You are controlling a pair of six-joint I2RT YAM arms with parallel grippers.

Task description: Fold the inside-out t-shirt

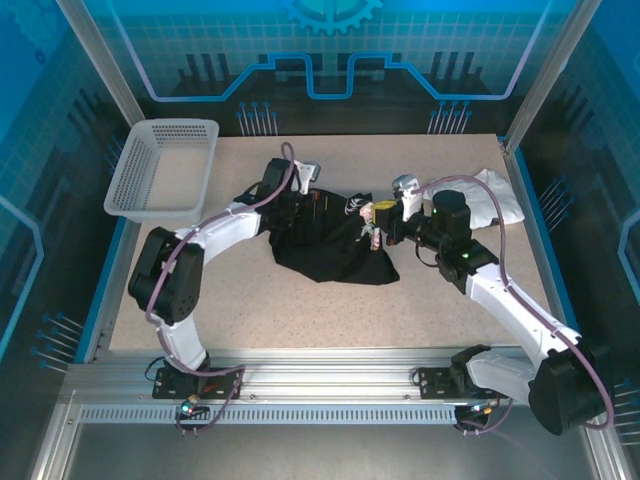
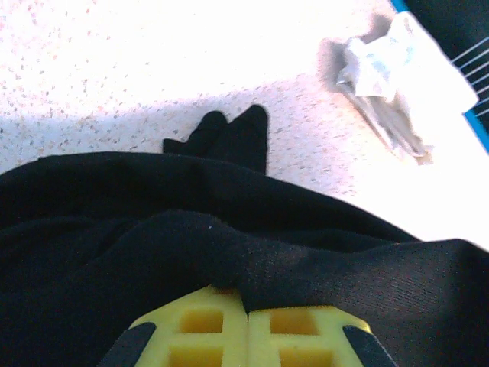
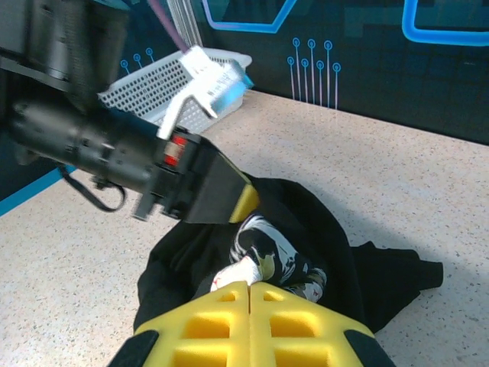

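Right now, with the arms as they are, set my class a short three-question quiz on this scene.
1. True or false: the t-shirt lies in the basket.
2. Which stands at the table's far left corner? A) white cloth B) basket C) t-shirt
3. What are the left gripper and right gripper both shut on?
Key: 1 false; 2 B; 3 the t-shirt.

Blk t-shirt (image 1: 335, 255), bunched heap ctr table (image 1: 300, 320), floral print partly up
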